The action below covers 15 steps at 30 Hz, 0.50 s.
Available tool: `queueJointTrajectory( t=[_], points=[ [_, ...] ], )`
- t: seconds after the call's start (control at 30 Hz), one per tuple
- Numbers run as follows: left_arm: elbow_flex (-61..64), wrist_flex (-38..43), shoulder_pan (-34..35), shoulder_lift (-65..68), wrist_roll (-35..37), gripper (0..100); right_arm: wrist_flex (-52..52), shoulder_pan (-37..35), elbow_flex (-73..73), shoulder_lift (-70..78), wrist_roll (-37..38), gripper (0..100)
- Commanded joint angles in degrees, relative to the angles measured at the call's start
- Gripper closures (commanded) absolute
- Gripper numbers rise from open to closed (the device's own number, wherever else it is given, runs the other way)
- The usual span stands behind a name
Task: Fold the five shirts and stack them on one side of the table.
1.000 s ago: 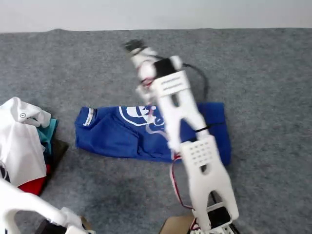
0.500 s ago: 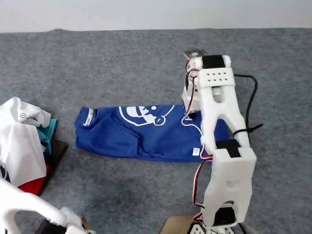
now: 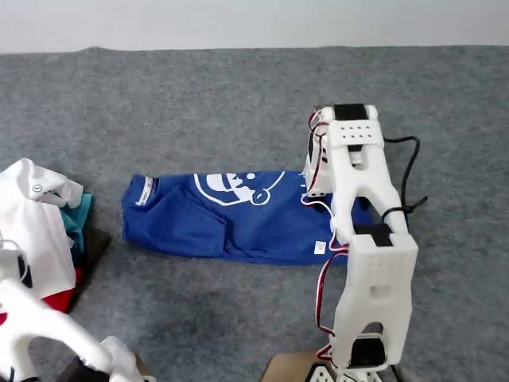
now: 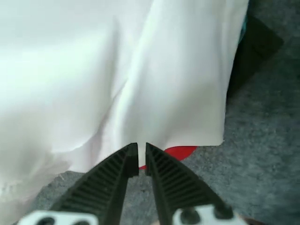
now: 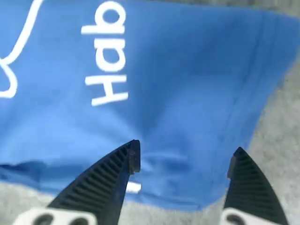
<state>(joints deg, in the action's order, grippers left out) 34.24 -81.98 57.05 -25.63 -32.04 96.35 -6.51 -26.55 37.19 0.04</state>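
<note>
A blue shirt (image 3: 231, 216) with white print lies folded lengthwise across the middle of the grey table. My right gripper (image 5: 185, 161) is open above the blue shirt (image 5: 178, 79) near its right end, and its white arm (image 3: 362, 215) covers that end in the high view. At the left edge a white shirt (image 3: 32, 231) lies on top of a pile with teal (image 3: 78, 219), red (image 3: 56, 302) and dark cloth under it. My left gripper (image 4: 142, 157) is shut, just off the white shirt's (image 4: 117, 70) hem, with a sliver of red cloth (image 4: 176, 152) behind it.
The table is covered in grey carpet (image 3: 159, 103). The left arm's white link (image 3: 48, 334) crosses the lower left corner. A brown base plate (image 3: 286, 370) sits at the front edge beneath the right arm.
The right arm swung from over the shirt's middle to its right end and settled lower there. The left arm's link shifted upward at the lower left.
</note>
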Motion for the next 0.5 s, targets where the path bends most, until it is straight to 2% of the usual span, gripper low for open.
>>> queueJointTrajectory(
  t=[0.0, 0.27, 0.47],
  points=[
    [-0.3, -0.5, -1.8, -0.2, -0.4, 96, -2.9, 0.7, -0.3, 1.0, -0.5, 68.9],
    [-0.3, -0.4, -1.9, -0.2, -0.4, 96, -5.5, 4.2, -0.4, 6.4, -0.4, 68.9],
    [-0.3, -0.4, -1.8, -0.2, -0.4, 96, -4.0, 4.4, -0.4, 3.0, -0.1, 68.9]
  ],
)
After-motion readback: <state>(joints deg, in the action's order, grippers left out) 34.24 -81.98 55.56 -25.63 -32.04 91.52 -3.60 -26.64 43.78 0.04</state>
